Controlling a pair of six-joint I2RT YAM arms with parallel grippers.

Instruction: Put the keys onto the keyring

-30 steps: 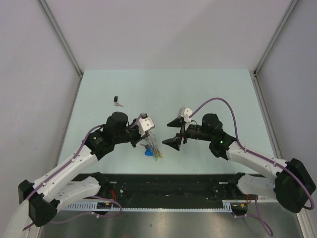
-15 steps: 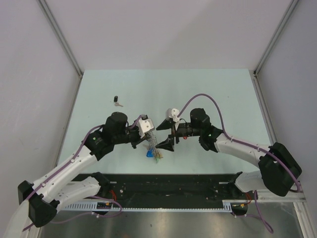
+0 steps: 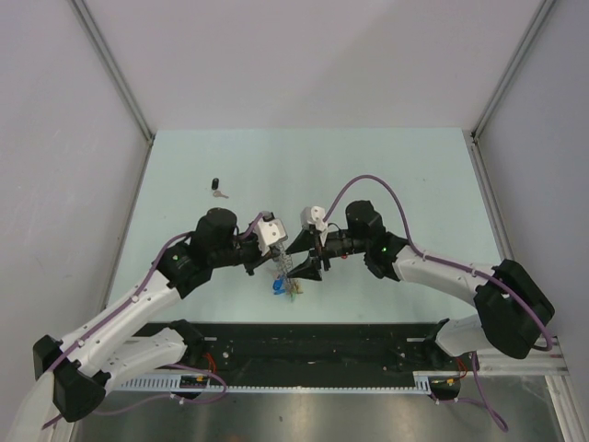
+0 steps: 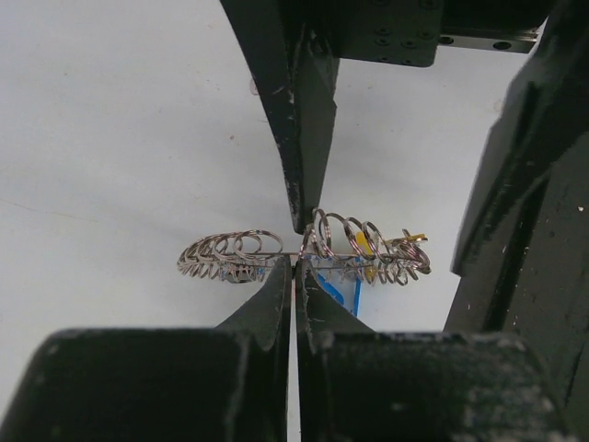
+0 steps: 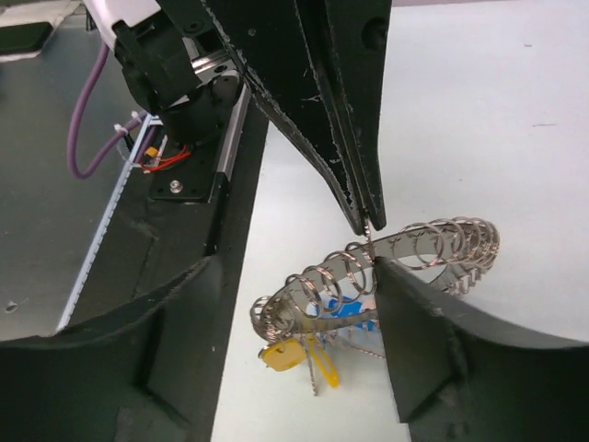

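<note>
Filling most of the overhead view is the pale green table (image 3: 386,166). My left arm (image 3: 138,304) and right arm (image 3: 442,276) bend in from the near edge and meet near its middle.

My left gripper (image 4: 296,247) has its jaws pressed together on the keyring (image 4: 230,253). They pinch the wire at one spot, with the ring's loops spreading out to either side of the fingertips. The ring hangs from that pinch, roughly level and held off the table.

My right gripper (image 5: 304,276) faces the left one from the other side with its jaws spread. The ring's near arc sits in the gap between them. One finger (image 5: 423,350) stands right against the wire beside the left gripper's pinch, though I cannot tell whether it touches. The other finger is clear of the ring.

The keys (image 5: 345,308) dangle under the ring in a small bunch. From the right wrist I see blue heads and, lowest, a yellow one. From above, the bunch shows as a blue and yellow-green tuft just below my fingertips.

A loose key (image 3: 216,188) with a dark head lies flat on the table, off to the far left and well apart from both grippers.
</note>
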